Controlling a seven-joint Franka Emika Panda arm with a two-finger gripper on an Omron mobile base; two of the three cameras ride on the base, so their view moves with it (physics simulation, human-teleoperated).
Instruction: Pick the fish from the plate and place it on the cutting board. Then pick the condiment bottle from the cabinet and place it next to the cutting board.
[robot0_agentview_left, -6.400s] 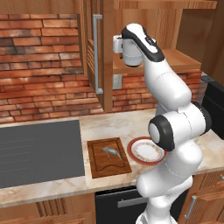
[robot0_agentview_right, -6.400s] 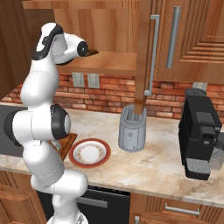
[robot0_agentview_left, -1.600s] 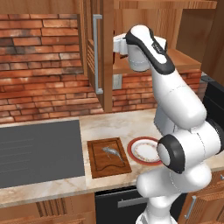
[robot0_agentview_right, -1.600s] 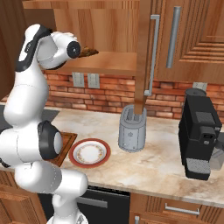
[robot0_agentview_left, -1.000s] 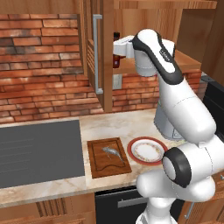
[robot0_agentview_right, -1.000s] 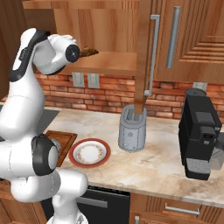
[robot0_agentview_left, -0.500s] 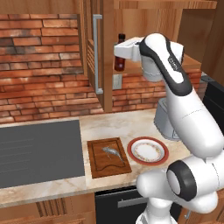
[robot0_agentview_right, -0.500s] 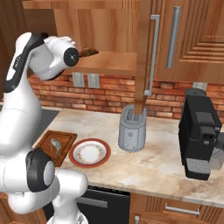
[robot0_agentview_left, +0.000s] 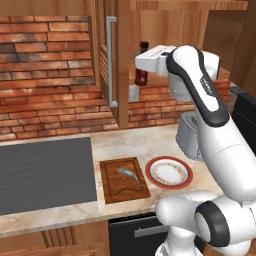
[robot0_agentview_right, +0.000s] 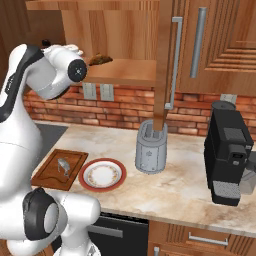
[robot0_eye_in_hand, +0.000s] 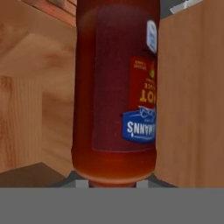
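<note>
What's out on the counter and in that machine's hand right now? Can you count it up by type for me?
Food: 1, the fish.
Bottles: 1, the condiment bottle, held in the fingers.
Dishes and boards: 2, the plate and the cutting board.
Appliances: 2, the toaster and the coffee machine.
Total: 6

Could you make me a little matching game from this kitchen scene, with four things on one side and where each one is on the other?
Things:
1. fish
2. plate
3. condiment bottle
4. toaster

Places:
A. held by the gripper, up by the cabinet
B. lying on the cutting board
C. on the counter right of the board, with nothing on it
D. on the counter below the cabinet's open door

Pairs: 1-B, 2-C, 3-A, 4-D
</note>
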